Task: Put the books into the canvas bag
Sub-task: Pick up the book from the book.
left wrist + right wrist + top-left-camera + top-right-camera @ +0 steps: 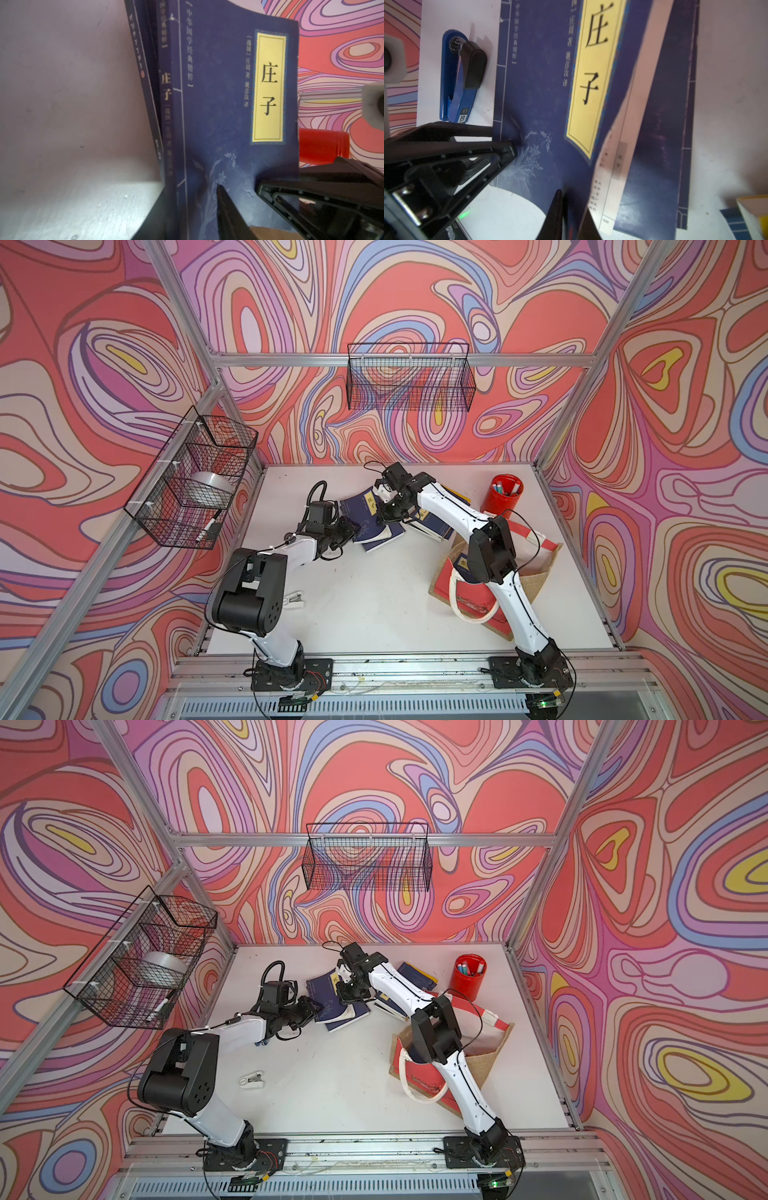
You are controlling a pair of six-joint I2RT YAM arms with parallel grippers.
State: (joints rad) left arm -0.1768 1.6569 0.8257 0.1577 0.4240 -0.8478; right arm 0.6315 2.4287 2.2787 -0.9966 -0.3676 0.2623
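On the table (374, 605), navy books (357, 510).

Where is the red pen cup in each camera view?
Top view: cup at far right, beyond the bag.
Top view: same place.
Left wrist: red strip past the book's edge.
Right wrist: not in it.
Shared landmark: the book with the yellow label, in all four.
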